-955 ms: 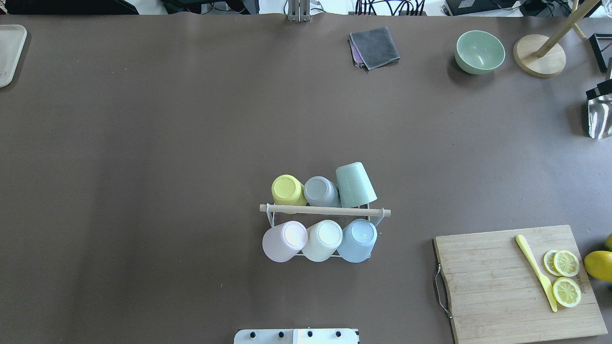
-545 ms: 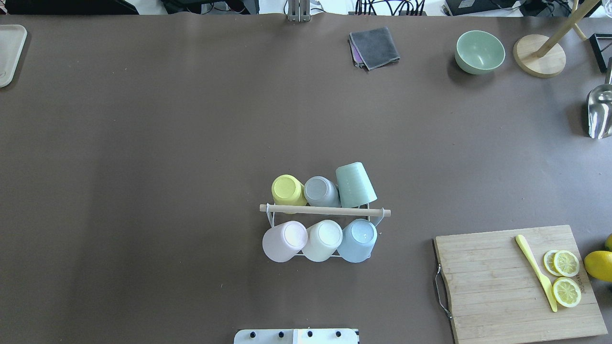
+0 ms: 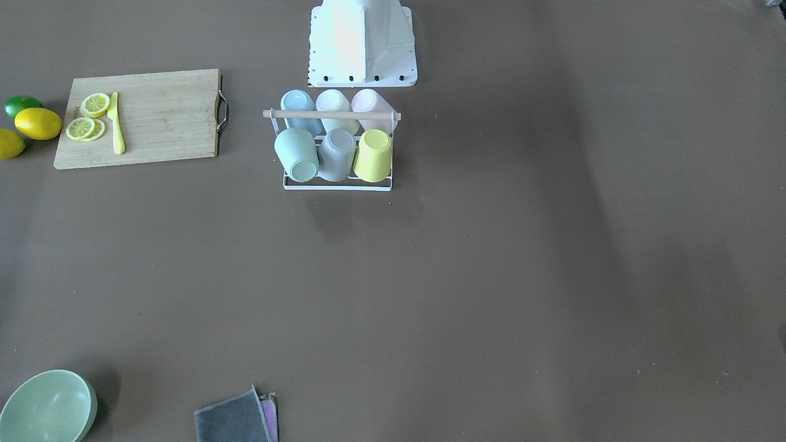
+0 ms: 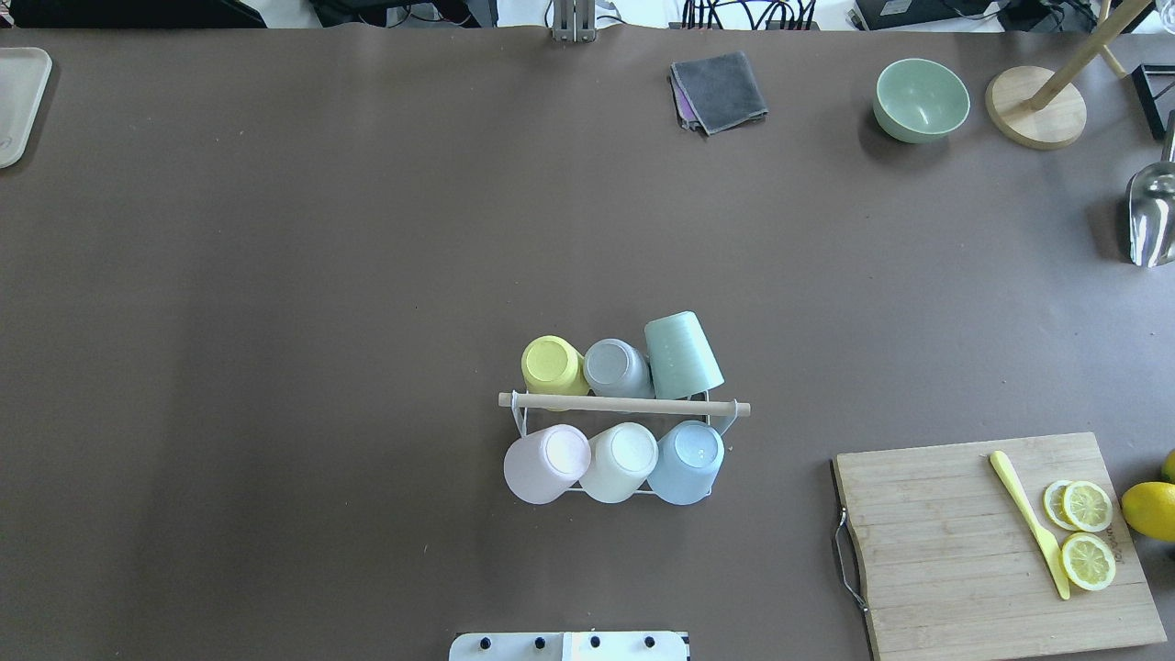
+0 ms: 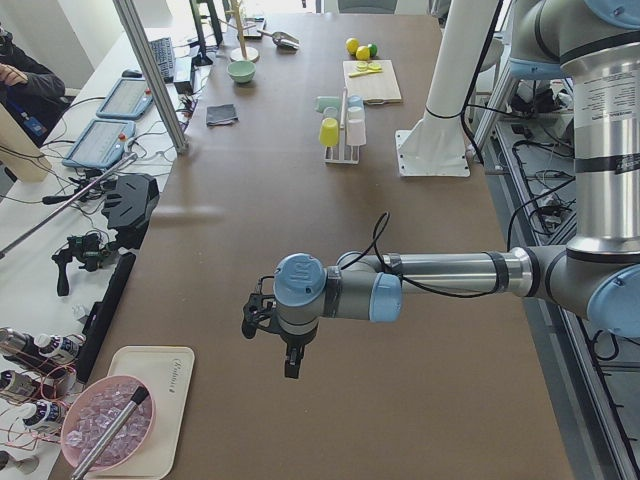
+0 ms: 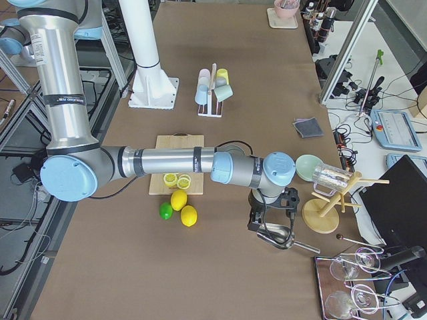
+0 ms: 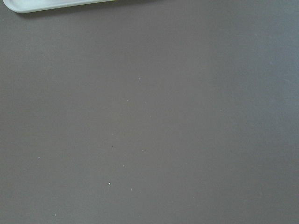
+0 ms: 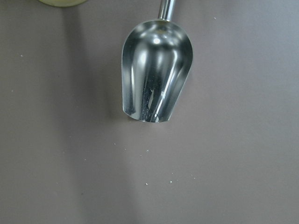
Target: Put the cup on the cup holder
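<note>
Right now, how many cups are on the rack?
6, all on the rack. Row farther from the robot: yellow cup, grey cup, green cup. Nearer row: pink cup, white cup, blue cup. None seems hidden.

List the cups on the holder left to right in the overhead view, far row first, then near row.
Far row: yellow cup → grey cup → green cup. Near row: pink cup → white cup → blue cup.
</note>
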### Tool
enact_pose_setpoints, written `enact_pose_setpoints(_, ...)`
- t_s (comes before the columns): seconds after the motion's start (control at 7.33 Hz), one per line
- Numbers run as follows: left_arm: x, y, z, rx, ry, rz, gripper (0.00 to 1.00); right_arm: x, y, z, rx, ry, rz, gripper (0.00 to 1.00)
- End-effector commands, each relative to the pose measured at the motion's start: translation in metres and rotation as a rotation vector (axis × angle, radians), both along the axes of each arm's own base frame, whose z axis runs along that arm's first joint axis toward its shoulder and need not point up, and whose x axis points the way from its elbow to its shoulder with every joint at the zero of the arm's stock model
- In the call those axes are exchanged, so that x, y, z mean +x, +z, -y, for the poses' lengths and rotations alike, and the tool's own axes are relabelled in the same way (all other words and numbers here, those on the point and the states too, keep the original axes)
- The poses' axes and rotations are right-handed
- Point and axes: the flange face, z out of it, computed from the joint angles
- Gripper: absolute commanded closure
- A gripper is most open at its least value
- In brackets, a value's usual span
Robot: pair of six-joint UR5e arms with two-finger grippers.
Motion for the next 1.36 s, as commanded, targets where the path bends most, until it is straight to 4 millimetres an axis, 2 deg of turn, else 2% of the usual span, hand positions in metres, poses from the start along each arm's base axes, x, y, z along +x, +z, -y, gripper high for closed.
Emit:
enact_pose_setpoints(0.0, 0.000, -0.001, 0.000, 0.001, -0.001, -0.001, 0.01, 0.009, 0.005, -0.009, -0.027, -0.004, -0.023, 0.00)
enact_pose_setpoints(0.95, 0.004, 0.001, -0.001, 0.002, 0.010, -0.001, 0.01, 0.025, -0.003, -0.012, -0.008, 0.023, -0.042, 0.00)
enact_pose_setpoints(1.23, 0.004, 0.000, 0.000, 0.004, 0.011, 0.000, 0.01, 0.026, 0.003, -0.025, -0.020, 0.024, -0.047, 0.00)
